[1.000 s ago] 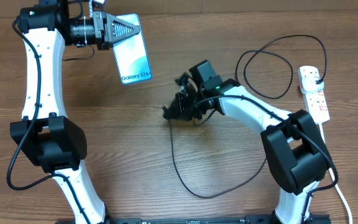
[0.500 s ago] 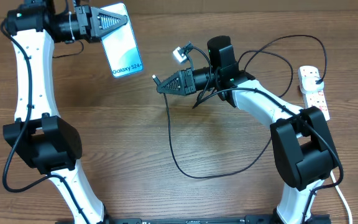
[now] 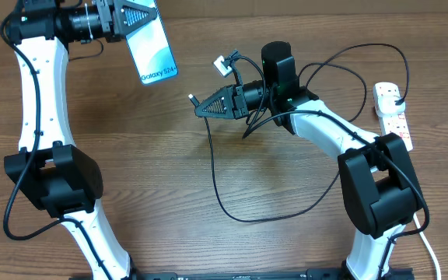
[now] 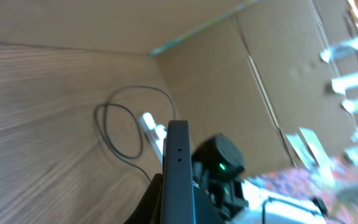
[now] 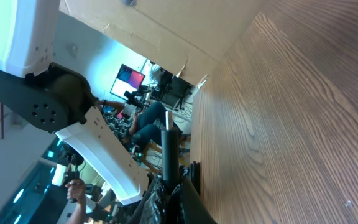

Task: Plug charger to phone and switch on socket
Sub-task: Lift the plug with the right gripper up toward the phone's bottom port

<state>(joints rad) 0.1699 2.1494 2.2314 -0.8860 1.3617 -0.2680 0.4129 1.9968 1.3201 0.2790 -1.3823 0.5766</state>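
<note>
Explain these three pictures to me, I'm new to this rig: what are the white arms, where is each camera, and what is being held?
Two white robot arms work at a wooden table. The wide picture looks down from above; the other two come from cameras on each wrist. The left end effector holds the phone lifted, screen lit; its wrist camera sees the phone edge-on. The right end effector grips the charger near its connector tip, pointing toward the phone. The black cable loops across the table to the socket, the white power strip at the right edge.
</note>
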